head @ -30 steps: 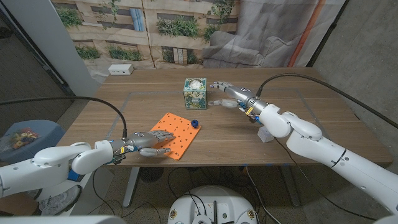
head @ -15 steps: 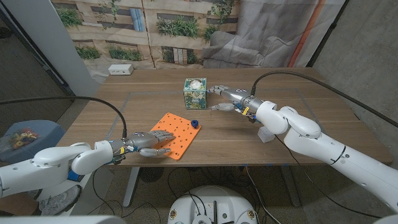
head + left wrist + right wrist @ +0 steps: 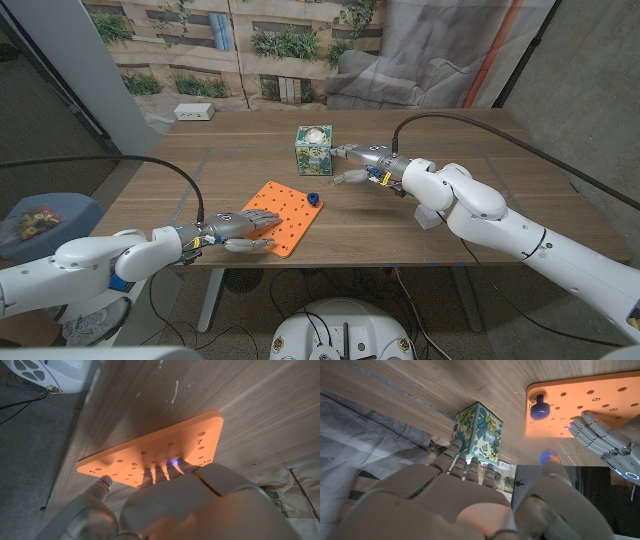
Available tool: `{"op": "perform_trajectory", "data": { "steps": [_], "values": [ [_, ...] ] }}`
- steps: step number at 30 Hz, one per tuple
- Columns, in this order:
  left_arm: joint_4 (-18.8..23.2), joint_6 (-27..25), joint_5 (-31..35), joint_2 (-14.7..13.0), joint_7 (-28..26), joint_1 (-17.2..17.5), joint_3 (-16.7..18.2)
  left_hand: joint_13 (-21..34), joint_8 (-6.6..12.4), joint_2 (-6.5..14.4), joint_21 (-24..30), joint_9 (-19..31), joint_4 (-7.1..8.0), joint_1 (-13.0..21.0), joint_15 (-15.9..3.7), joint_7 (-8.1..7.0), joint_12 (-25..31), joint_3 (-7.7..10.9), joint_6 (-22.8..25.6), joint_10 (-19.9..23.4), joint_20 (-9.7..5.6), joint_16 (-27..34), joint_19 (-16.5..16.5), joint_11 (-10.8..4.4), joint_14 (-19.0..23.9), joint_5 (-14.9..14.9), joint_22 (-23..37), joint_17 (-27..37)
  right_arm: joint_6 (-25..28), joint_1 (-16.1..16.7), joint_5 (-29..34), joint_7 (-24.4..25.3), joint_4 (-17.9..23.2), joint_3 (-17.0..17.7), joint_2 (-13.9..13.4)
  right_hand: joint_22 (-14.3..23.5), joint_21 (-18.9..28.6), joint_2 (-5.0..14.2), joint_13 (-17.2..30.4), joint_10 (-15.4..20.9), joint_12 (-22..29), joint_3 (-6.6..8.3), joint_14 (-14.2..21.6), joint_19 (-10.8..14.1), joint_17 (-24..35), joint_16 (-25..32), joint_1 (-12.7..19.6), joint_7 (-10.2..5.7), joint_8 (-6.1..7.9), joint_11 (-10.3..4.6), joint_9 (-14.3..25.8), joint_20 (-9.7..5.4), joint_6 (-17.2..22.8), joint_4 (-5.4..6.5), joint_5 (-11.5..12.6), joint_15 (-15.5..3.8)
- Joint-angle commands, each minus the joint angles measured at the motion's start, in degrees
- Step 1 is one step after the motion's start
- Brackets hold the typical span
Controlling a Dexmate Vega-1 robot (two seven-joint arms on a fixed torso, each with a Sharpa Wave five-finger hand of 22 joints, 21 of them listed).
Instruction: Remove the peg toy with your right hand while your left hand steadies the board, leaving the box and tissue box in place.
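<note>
— How was the left hand (image 3: 243,228) placed?
— It lay at the end of the left arm (image 3: 95,262), reaching in from the near left, its fingers (image 3: 165,471) stretched forward and pressed down, the thumb (image 3: 102,483) apart to one side.

— And the right hand (image 3: 358,162)?
— It was held out over the middle on the right arm (image 3: 500,228), holding nothing, fingers (image 3: 461,462) loosely spread, the thumb (image 3: 549,457) set off from them.

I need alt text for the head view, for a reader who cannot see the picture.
The left hand presses on an orange peg board that still holds a blue peg toy at its far corner, while the open right hand hovers between the peg and a leaf-patterned tissue box. A small white box sits at the wooden table's far left.
</note>
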State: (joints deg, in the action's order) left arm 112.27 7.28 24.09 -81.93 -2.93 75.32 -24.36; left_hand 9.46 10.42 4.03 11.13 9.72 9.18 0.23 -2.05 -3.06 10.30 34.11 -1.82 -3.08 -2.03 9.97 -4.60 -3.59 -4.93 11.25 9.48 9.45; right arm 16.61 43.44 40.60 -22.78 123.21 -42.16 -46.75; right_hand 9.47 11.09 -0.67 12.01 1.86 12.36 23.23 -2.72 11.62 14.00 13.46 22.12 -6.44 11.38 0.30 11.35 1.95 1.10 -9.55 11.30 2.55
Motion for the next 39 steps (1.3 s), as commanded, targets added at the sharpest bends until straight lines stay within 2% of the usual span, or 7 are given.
{"op": "perform_trajectory", "data": {
  "steps": [1, 14, 17, 19, 32, 39],
  "values": [
    [-0.28, 0.59, 0.14, 0.16, 0.5, -0.26, -0.21, 0.34, 0.41, 6.23, 0.13, 0.21, 0.04, 0.77, -1.78, -0.05, 0.44, 0.42, 0.08, 0.16, -5.75, 0.2, 0.02, -0.27, 0.38, 0.52, 0.32, 0.18, 3.39, -2.87, 5.61, -7.73, 0.78, -3.3, 2.52, 0.29, 0.33, -1.22, 0.32, 0.64, 0.54, -0.22, 0.75, 0.88, 0.19, 0.44, -0.09, 0.2, 0.35, 0.2, 0.11, 0.37, -0.33, 0.18, 0.45, 0.35],
    [-0.74, 1.44, 1.01, 1.5, 1.47, -1.38, -0.56, 0.35, 0.4, 6.28, 0.1, 0.22, -0.07, 0.91, -1.82, 0.01, 0.38, 0.78, 0.17, 0.22, -5.72, 0.18, 0.1, -0.27, 0.46, 0.52, 0.31, 0.16, 5.17, -5.27, 10.07, -13.85, -0.86, -6.37, 5.96, 0.31, 0.46, -2.01, 0.59, 0.04, 0.32, -0.4, 0.99, 1.61, 0.37, 0.58, 0.1, 0.18, 0.81, 0.71, 0.18, 0.97, 0.34, -0.01, 0.52, 0.8],
    [-0.53, 1.34, 0.92, 1.38, 1.37, -1.1, -0.49, 0.35, 0.39, 6.29, 0.08, 0.22, -0.1, 0.94, -1.79, 0.02, 0.36, 0.88, 0.17, 0.21, -5.71, 0.16, 0.11, -0.23, 0.46, 0.52, 0.31, 0.16, 5.33, -5.25, 11.05, -13.86, -1.15, -6.74, 6.45, 0.32, 0.83, -2.49, 0.79, 0.49, 0.52, -0.44, 2.17, 3.03, 0.51, 1.09, 0.45, 0.23, 1.18, 0.54, 0.26, -0.07, 0.91, -0.11, 0.52, 0.17],
    [-0.42, 1.34, 0.84, 1.33, 1.53, -1.0, -0.51, 0.35, 0.39, 6.3, 0.08, 0.22, -0.13, 0.98, -1.78, 0.02, 0.36, 0.96, 0.2, 0.25, -5.71, 0.17, 0.14, -0.26, 0.5, 0.52, 0.31, 0.15, 5.77, -5.33, 12.08, -14.38, -1.29, -7.15, 6.88, 0.33, 0.83, -2.59, 0.84, 0.6, 0.56, -0.43, 2.25, 3.18, 0.55, 1.12, 0.57, 0.2, 1.41, 0.59, 0.29, -0.15, 1.4, -0.13, 0.52, 0.15],
    [-1.17, 2.0, 1.25, 2.22, 1.85, -1.56, -0.7, 0.35, 0.38, 6.34, 0.05, 0.22, -0.29, 1.14, -1.75, 0.04, 0.31, 1.33, 0.24, 0.27, -5.7, 0.12, 0.21, -0.19, 0.51, 0.52, 0.3, 0.12, 4.96, -5.28, 16.44, -14.09, -3.74, -9.25, 9.06, 0.33, 0.37, -3.0, 1.13, 0.17, 0.38, -0.18, 1.92, 2.79, 0.74, 1.0, 1.76, -1.1, 2.48, 0.64, 0.43, 0.4, 3.6, -0.39, 0.62, 0.68],
    [-2.08, 2.93, 1.6, 3.19, 2.39, -2.46, -0.96, 0.35, 0.37, 6.34, 0.06, 0.22, -0.4, 1.25, -1.79, 0.04, 0.32, 1.58, 0.29, 0.38, -5.66, 0.13, 0.33, -0.15, 0.61, 0.51, 0.3, 0.11, 4.7, -4.86, 18.43, -13.58, -4.9, -9.79, 10.05, 0.31, 0.3, -2.98, 1.26, 0.1, 0.35, 0.22, 1.96, 2.91, 0.76, 0.98, 2.94, -1.23, 2.92, 0.62, 0.53, 0.49, 4.37, -0.63, 0.77, 0.81]
  ]
}}
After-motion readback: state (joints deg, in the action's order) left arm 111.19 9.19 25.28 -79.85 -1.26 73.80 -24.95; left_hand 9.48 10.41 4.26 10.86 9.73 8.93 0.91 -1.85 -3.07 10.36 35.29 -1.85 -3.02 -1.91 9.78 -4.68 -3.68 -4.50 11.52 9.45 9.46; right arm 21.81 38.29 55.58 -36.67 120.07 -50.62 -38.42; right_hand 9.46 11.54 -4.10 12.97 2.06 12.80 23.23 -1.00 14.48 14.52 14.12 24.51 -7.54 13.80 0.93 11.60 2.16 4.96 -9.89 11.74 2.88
